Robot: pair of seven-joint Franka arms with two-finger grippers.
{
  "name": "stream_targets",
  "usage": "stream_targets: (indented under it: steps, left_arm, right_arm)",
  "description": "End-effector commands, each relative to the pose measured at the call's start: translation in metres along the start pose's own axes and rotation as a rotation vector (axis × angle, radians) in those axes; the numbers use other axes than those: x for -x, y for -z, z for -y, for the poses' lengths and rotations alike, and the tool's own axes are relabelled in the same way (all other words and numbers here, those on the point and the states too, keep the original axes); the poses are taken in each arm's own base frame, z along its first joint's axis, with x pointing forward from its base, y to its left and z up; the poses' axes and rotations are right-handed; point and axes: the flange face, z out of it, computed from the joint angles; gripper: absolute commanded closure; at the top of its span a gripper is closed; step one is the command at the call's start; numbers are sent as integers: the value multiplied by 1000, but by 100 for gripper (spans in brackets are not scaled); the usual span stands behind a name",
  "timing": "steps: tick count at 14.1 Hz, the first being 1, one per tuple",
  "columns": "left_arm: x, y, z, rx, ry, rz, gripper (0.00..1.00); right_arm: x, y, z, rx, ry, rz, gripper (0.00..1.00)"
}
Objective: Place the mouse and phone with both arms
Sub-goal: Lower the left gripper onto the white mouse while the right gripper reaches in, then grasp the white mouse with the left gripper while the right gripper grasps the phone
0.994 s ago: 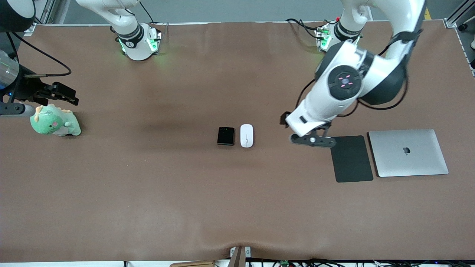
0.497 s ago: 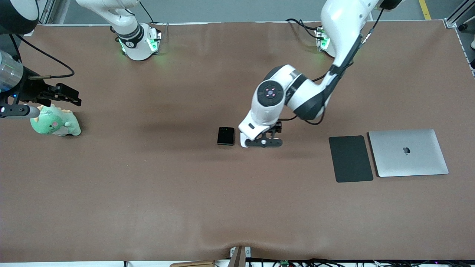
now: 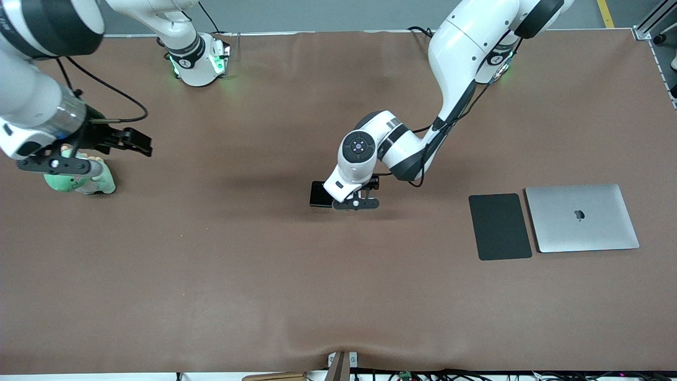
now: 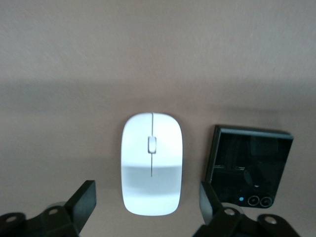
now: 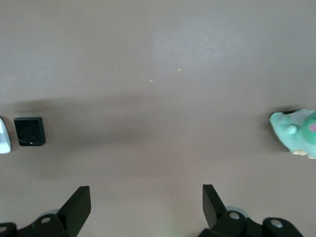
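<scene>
The white mouse point(image 4: 151, 163) lies on the brown table beside the black phone point(image 4: 249, 170). My left gripper point(image 4: 148, 197) is open and hangs low over the mouse, with one finger on each side and no contact. In the front view the left gripper point(image 3: 353, 203) hides the mouse, and only part of the phone point(image 3: 318, 193) shows. My right gripper point(image 3: 57, 165) is open and empty, off to one side of the green plush toy at the right arm's end of the table. The right wrist view shows the right gripper point(image 5: 144, 197) over bare table, with the phone point(image 5: 29, 131) and the mouse's edge point(image 5: 3, 136) small at the frame's rim.
A matte black mat point(image 3: 500, 226) and a closed silver laptop point(image 3: 582, 218) lie side by side toward the left arm's end. A green plush toy point(image 3: 84, 183) sits off to the side of the right gripper and also shows in the right wrist view point(image 5: 296, 131).
My left arm has swung from beside the black mat to the table's middle and come down over the mouse. My right arm has shifted a little toward the middle, over bare table beside the toy.
</scene>
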Motion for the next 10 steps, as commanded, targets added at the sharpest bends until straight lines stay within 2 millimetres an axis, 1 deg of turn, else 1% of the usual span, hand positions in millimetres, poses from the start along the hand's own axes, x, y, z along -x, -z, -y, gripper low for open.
stream_targets:
  steps: [1, 2, 4, 5, 6, 8, 10]
  left_arm:
    - [2, -9, -10, -23, 0, -25, 11]
    - [2, -12, -9, -26, 8, -24, 11]
    - [2, -17, -9, -25, 6, -31, 16]
    - [2, -24, -9, -27, 9, -24, 18]
    - [1, -27, -9, -22, 8, -28, 18]
    - [1, -31, -9, -20, 9, -26, 21]
    - [0, -34, -9, -17, 10, -29, 23]
  right_arm:
    - [-1, -12, 40, 0, -29, -6, 0]
    - [-3, -18, 50, 1, -23, -9, 0]
    - [-13, -39, 64, 3, -13, -1, 0]
    - [-18, -50, 70, 3, -6, -2, 0]
    - [-21, -61, 81, 4, 8, -5, 0]
    - [-27, -84, 92, 7, 24, 1, 0]
    - [-29, -113, 108, -1, 53, -26, 0]
